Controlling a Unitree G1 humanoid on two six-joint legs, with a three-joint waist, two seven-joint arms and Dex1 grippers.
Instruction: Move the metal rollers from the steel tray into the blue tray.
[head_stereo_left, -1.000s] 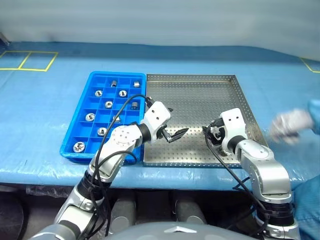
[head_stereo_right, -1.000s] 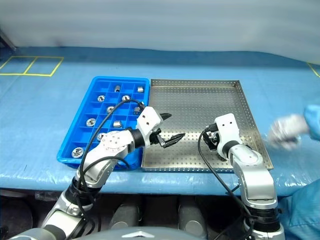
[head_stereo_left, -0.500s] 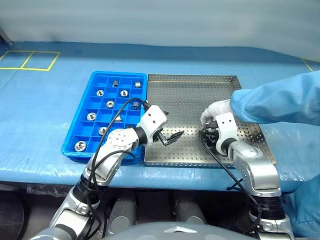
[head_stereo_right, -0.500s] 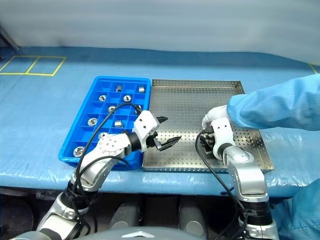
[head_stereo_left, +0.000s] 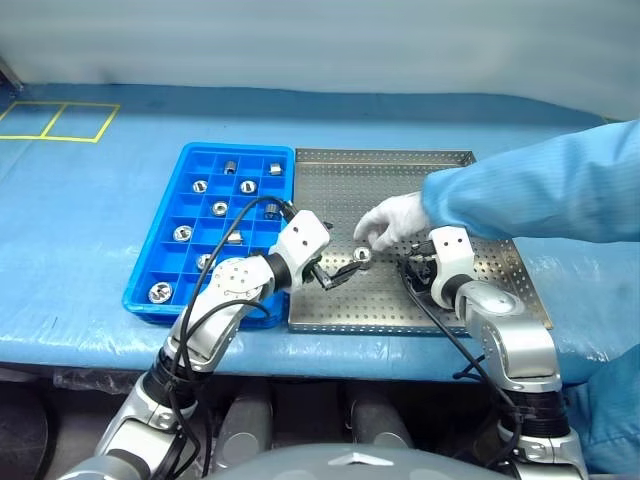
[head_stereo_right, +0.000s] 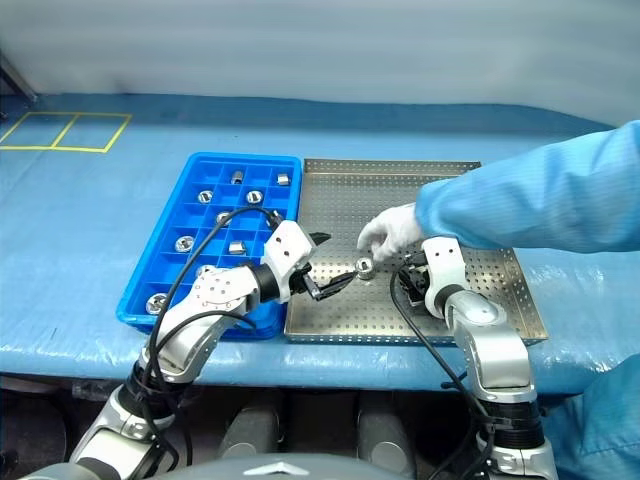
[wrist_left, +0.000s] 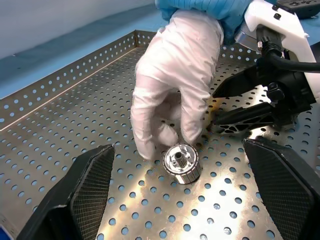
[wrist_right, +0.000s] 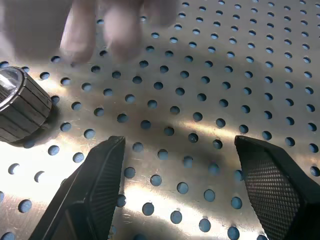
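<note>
One metal roller (wrist_left: 182, 163) sat upright on the steel tray (head_stereo_left: 400, 170), near the tray's middle, hole facing up. A person's gloved hand (wrist_left: 176, 80) was just beyond it, fingertips close to its far rim. Left pincer (head_stereo_left: 341, 272) hovered just short of the roller, fingers spread wide, nothing between them; the roller lay in line with the gap. Right pincer (wrist_right: 175, 195) sat low over the tray just beside the roller on the other side, fingers apart and empty. Rest of the perforated base was bare, open room toward the far rim. Blue tray (head_stereo_left: 160, 272) touched the steel tray's left edge on the blue-covered counter (head_stereo_left: 80, 200), with other rollers (head_stereo_left: 220, 208) scattered singly in its compartments, many compartments free.
</note>
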